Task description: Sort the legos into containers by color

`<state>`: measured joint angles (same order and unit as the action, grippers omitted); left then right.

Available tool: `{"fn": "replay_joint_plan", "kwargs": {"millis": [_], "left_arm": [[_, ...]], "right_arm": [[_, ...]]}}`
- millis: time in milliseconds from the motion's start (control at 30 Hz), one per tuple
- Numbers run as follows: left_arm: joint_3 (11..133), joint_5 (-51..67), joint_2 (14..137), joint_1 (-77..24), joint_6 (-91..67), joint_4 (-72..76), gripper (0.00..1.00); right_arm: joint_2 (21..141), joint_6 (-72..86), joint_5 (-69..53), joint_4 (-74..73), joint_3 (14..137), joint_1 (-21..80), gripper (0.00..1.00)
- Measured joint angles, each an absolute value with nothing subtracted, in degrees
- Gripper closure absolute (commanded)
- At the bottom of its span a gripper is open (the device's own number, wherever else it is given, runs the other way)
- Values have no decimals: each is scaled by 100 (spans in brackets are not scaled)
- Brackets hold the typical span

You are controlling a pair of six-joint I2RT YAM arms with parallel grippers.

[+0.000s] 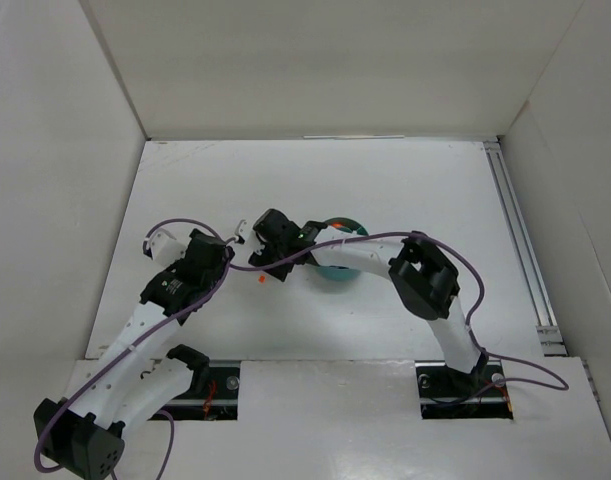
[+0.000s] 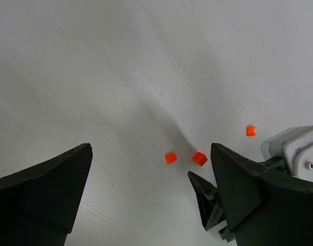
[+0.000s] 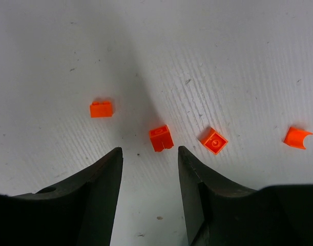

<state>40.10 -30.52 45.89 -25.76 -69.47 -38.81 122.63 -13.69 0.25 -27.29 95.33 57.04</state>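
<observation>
Several small orange legos lie loose on the white table. In the right wrist view they are a brick point(image 3: 101, 108), a brick point(image 3: 161, 138), a square one point(image 3: 214, 141) and a curved piece point(image 3: 298, 137). My right gripper point(image 3: 149, 150) is open and low over the table. The middle brick lies just past its fingertips, apart from both. My left gripper point(image 2: 151, 148) is wide open and holds nothing, with two bricks point(image 2: 170, 158) point(image 2: 200, 158) ahead of it. The teal dish point(image 1: 335, 282), whose compartments are the containers, is mostly hidden under the right arm.
A dark finger of the right gripper point(image 2: 205, 197) shows close beside my left gripper's right finger. White walls enclose the table on three sides. A metal rail point(image 1: 520, 240) runs along the right edge. One orange lego point(image 1: 259, 279) shows from above, left of the dish.
</observation>
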Motion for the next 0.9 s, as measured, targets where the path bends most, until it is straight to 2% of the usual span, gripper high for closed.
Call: {"fn": "replay_joint_plan", "kwargs": {"millis": [567, 767, 833, 900], "left_arm": [[3975, -3050, 4589, -2576, -6906, -3881, 0], [3975, -3050, 4589, -2576, -6884, -3848, 0], [3975, -3050, 4589, -2576, -6882, -3841, 0], [3975, -3050, 4589, -2576, -6879, -3841, 0]], "right_arm": [[12575, -1229, 327, -2749, 9717, 5697, 45], [12648, -1179, 281, -2672, 9771, 5669, 51], [12654, -1177, 257, -2652, 9773, 5660, 59], [12661, -1177, 250, -2650, 9773, 5660, 63]]}}
